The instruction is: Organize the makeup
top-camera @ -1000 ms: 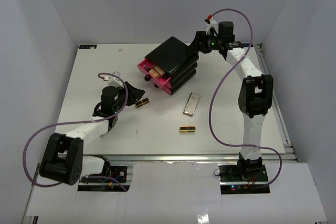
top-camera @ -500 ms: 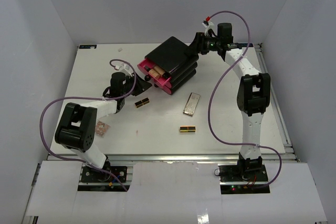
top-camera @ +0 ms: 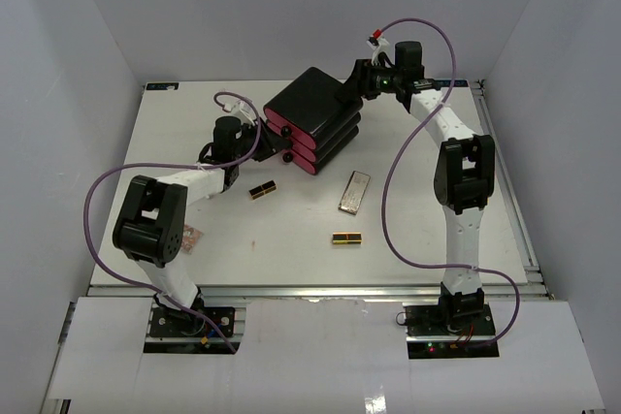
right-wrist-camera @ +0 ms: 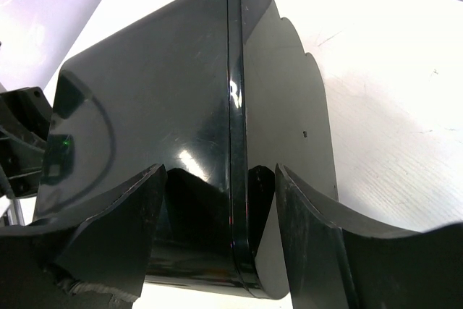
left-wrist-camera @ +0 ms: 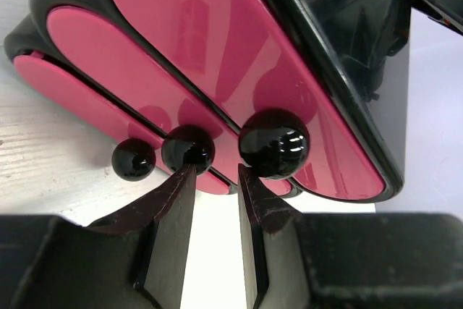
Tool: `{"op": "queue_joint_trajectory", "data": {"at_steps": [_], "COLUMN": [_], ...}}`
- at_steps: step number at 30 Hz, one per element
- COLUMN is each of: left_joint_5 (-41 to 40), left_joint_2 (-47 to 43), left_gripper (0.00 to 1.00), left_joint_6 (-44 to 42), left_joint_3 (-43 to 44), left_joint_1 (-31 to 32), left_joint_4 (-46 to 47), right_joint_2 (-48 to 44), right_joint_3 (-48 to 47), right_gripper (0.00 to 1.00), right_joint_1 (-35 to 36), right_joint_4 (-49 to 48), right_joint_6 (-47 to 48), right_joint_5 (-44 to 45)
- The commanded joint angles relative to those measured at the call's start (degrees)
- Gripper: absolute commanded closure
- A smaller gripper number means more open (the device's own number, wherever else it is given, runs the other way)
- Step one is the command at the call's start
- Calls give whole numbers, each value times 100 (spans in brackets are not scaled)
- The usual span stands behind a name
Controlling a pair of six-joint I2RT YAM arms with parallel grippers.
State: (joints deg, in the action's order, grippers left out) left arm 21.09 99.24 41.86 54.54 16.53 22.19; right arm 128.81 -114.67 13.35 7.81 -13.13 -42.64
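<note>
Looks like drawer-opening step, nothing sorted yet. Left tool (left-wrist-camera: 215,173) parted just a bit, empty, tips right at middle knob (left-wrist-camera: 188,148) of pink-drawer box (top-camera: 312,118). Right tool (right-wrist-camera: 221,175) spread wide around box's back edge, probably bracing; can't tell if pads touch.

Makeup all loose on worktop (top-camera: 291,259):
- lipstick tube (top-camera: 262,190) near left tool
- second lipstick tube (top-camera: 347,238) mid-worktop
- palette (top-camera: 355,191)
- pinkish piece (top-camera: 191,237) by left arm

Next, probably: centre on one knob, pinch, pull straight.

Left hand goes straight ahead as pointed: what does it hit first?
Probably the middle drawer knob, just ahead of the left hand; pink drawer front behind it. Depth unclear.
</note>
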Motion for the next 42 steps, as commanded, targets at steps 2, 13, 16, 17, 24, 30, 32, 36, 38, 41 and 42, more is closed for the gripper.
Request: {"op": "queue_joint_trajectory", "data": {"at_steps": [2,13,16,17,24,30,32,36,38,41,42], "left_joint_5": [132,-251,-277,-287,-529,-494,-407,-313,-290,-280,-270], "left_joint_2": [41,-673,-948,-1039,-1689,-1606,-1395,-1017,-830,-641,-524], "left_gripper": [60,57,53,51,35,33,33,35,35,36,36], "left_joint_6": [-29,-118,-205,-232,-513,-715,-706,-726,-749,-790,-844], "left_joint_3": [316,-359,-504,-549,-993,-1211,-1225,-1162,-1061,-935,-823], "left_joint_1": [131,131,134,131,131,122,114,121,114,105,105], "left_joint_4": [72,144,95,66,-117,-134,-2,284,424,582,563], "right_joint_2": [188,-134,-315,-376,-691,-943,-1073,-1350,-1575,-1754,-1847], "right_joint_3": [-218,-317,-214,-185,-37,-25,42,282,461,743,836], "right_gripper": [33,23,21,20,18,15,14,13,13,13,13], "right_joint_1": [458,165,88,70,36,18,10,10,10,10,10], "right_joint_4": [188,351,396,411,541,696,714,696,696,677,657], "right_joint_6": [102,291,411,461,773,1235,1490,1742,1882,2016,2021], "right_joint_5": [-357,-192,-172,-167,-246,-262,-269,-311,-358,-486,-540]}}
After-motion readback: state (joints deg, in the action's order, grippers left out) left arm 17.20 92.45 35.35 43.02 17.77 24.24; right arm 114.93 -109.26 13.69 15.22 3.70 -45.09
